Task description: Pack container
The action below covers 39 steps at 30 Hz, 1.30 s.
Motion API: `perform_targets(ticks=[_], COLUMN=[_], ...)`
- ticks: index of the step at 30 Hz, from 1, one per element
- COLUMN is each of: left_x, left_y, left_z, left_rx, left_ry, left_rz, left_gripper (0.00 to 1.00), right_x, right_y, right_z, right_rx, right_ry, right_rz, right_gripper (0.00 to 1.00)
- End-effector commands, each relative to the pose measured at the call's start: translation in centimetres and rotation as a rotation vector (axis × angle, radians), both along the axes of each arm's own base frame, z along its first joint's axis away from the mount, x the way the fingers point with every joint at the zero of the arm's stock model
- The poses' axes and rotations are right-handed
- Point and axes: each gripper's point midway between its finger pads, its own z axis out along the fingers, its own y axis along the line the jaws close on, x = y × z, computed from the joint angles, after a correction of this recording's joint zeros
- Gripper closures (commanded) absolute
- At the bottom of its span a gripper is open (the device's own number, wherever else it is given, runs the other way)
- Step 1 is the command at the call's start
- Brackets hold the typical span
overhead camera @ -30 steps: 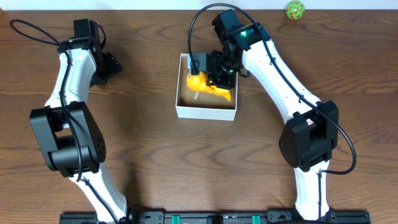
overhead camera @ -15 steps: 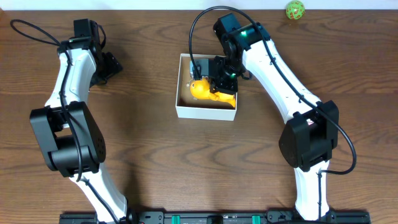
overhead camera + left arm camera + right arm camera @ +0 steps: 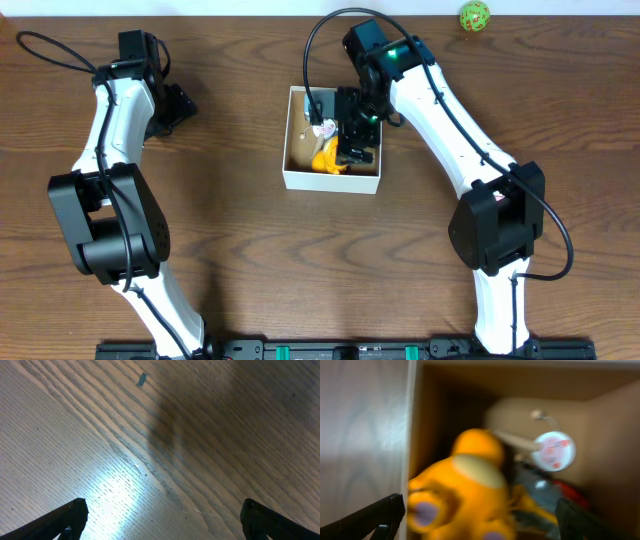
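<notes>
The container, a square white box with a brown inside, sits at the table's middle back. A yellow-orange plush toy lies in it, blurred in the right wrist view, beside a round white tag and a grey and red thing. My right gripper hovers over the box, and its jaws stand open on either side of the toy without touching it. My left gripper is open over bare wood at the far left.
A green lattice ball lies at the back right edge of the table. The container's white left wall stands close to my right gripper's left finger. A tan shape rests deeper in the box.
My right gripper has opened and let go of the yellow toy, which has dropped lower into the container. The left arm has not moved.
</notes>
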Motion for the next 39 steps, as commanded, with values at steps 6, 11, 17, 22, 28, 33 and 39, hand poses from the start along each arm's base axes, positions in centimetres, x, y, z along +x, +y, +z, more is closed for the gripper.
perform_targets(ticks=[6,11,17,22,28,33,39], left_x=[-0.3,-0.3,-0.3,-0.3,-0.3,-0.3,-0.3], left_y=[0.3,0.3,0.3,0.3,0.3,0.3,0.3], left_z=[-0.3,-0.3,-0.3,-0.3,-0.3,-0.3,-0.3], left_rx=[0.009,0.009,0.009,0.009,0.009,0.009,0.009], left_ry=[0.013,0.013,0.013,0.013,0.013,0.013,0.013], left_rz=[0.009,0.009,0.009,0.009,0.009,0.009,0.009], left_gripper=[0.02,0.02,0.02,0.02,0.02,0.02,0.02], right_x=[4.2,4.4,4.5,3.6,3.5,1.3,-0.3], right_y=[2.5,2.5,2.7,0.9,-0.9,-2.0,-2.8], right_z=[5.9,5.9,6.1,4.8,4.0,3.1,2.6], right_rx=[0.168,0.172,0.177,0.081,-0.011,-0.071,-0.111], right_ry=[-0.188,-0.195,-0.205,-0.163,-0.162,-0.068,-0.013], right_rz=[-0.153,-0.153,-0.151,-0.177,-0.208,-0.202,-0.177], right_gripper=[0.17,0.88,0.99,0.99,0.99,0.99,0.99])
